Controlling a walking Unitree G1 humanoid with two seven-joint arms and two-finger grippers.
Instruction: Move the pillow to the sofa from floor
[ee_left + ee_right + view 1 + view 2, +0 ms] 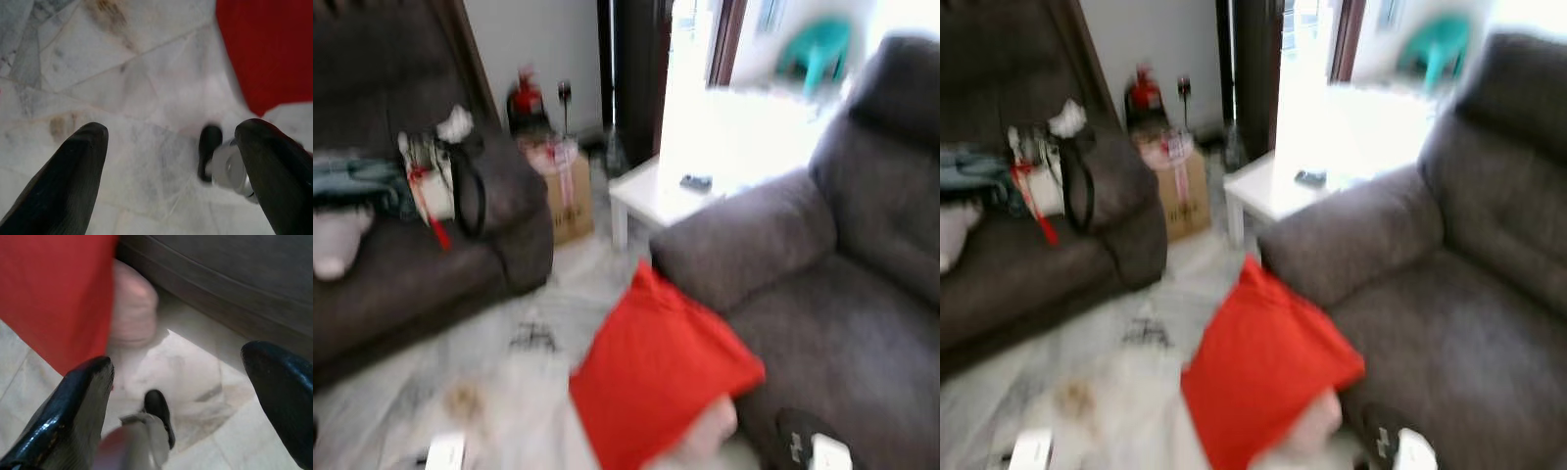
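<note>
The left gripper (171, 161) hangs high over the marble floor (122, 88), pointing down, its two black fingers (73, 166) spread wide with nothing between them. The right gripper (186, 391) also points at the floor, just beside the front of the near sofa (842, 323), its fingers spread apart and empty.

The red pillow (656, 372) stands tilted on the floor, leaning against the front of the near sofa on the right, below the sofa's left armrest (744, 235). A pale pinkish thing (710, 431) sits under the pillow's near right corner; what it is cannot be told.

The head views are blurred. The robot's arms are cut off at the near edge, where a white part (830, 454) shows on the right. In each wrist view a dark foot-like shape (209, 147) stands on the floor below.

Open floor runs from the pillow leftward to a second dark sofa (411, 284) on the far left, which carries a bag (450, 186) and cloths. Beyond the pillow stand a white worktop (656, 191) and a cardboard box (568, 196).
</note>
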